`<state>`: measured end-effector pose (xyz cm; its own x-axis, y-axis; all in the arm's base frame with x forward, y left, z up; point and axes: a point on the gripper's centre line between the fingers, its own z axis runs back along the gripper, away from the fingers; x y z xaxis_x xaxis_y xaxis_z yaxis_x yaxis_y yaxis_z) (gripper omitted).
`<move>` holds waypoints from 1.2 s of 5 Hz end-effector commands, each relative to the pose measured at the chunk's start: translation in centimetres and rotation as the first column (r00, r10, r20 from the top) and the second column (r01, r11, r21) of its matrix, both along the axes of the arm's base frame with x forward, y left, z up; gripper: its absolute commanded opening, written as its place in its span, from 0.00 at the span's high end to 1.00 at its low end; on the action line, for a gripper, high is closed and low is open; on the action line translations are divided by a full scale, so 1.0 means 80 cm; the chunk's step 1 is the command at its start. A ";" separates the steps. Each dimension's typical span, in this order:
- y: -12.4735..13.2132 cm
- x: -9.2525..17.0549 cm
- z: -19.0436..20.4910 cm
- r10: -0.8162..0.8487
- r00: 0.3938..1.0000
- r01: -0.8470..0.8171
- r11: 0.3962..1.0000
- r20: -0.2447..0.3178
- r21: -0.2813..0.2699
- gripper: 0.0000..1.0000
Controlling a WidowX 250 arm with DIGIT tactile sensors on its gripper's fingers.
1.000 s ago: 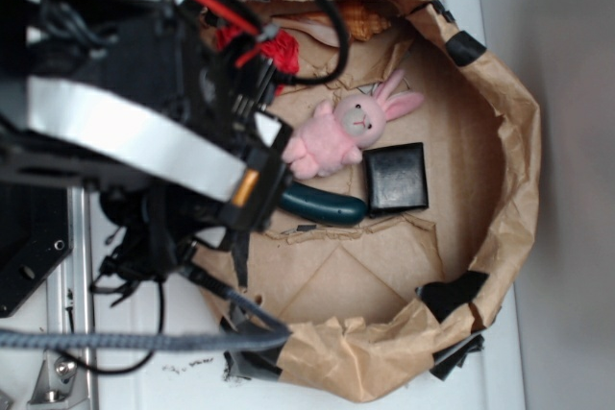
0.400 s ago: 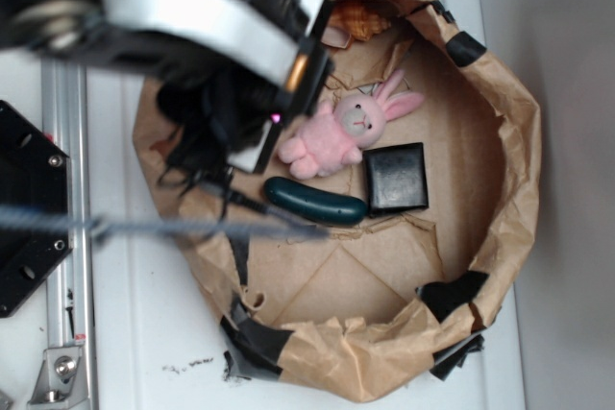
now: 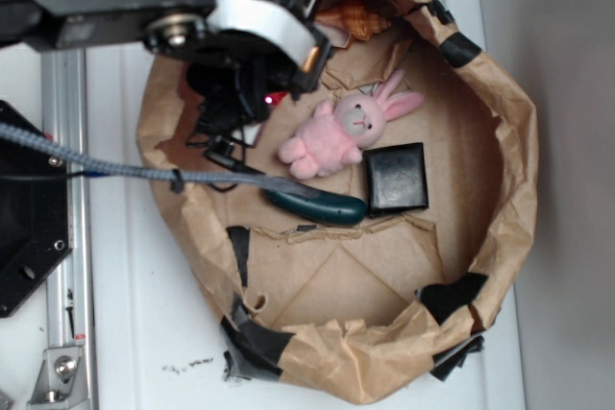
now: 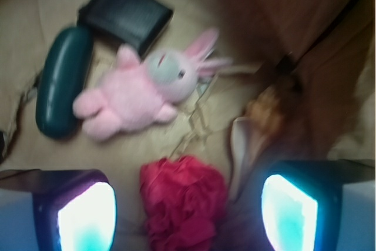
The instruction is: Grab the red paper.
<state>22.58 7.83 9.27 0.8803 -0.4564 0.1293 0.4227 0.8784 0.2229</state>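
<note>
Red paper [image 4: 183, 203]: bright red, crumpled into a wrinkly wad with deep folds, soft-edged in the blurred wrist view; roughly as large as the bunny's body. Lies on the brown floor of the paper basin, between the two fingers and not touching either. Hidden under the arm in the exterior view.
Gripper [image 4: 188, 216]: spread wide, nothing clasped; one pale glowing pad [image 4: 87, 216] to the left of the wad, the other to the right, a gap on each side.
Arm [image 3: 192, 7]: black body with a silver band, reaching over the upper left of the basin in the exterior view.
Pink plush bunny [image 4: 136, 93]: just beyond the wad, lying on its back, ears toward the basin wall; apart from the red paper.
Dark green case [image 4: 61, 80]: oblong, beside the bunny's feet.
Black box [image 4: 126, 11]: flat, just beyond the bunny, next to the green case.
Shell [image 4: 261, 123]: tan and orange, near the right finger, too blurred for detail.
Paper basin [image 3: 500, 122]: brown crumpled sheet shaped into a bowl, black tape patches along the rim.
</note>
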 end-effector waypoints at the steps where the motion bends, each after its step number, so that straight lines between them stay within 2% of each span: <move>1: 0.016 -0.020 0.003 -0.024 1.000 0.024 0.999 0.008 0.025 0.00; 2: 0.017 -0.026 -0.007 -0.044 0.999 0.044 0.999 -0.032 0.003 0.00; 3: 0.014 -0.037 -0.019 -0.094 0.994 0.091 0.995 -0.057 -0.048 0.00; 4: 0.020 -0.035 -0.027 -0.110 0.992 0.104 0.988 -0.054 -0.112 0.00; 5: 0.034 -0.018 -0.045 -0.081 0.996 0.078 0.995 -0.046 -0.064 0.00; 6: 0.059 -0.016 -0.071 -0.030 0.996 0.029 0.999 -0.086 -0.016 0.00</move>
<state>21.84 10.65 2.42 0.8574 -0.5122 0.0498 0.4999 0.8520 0.1556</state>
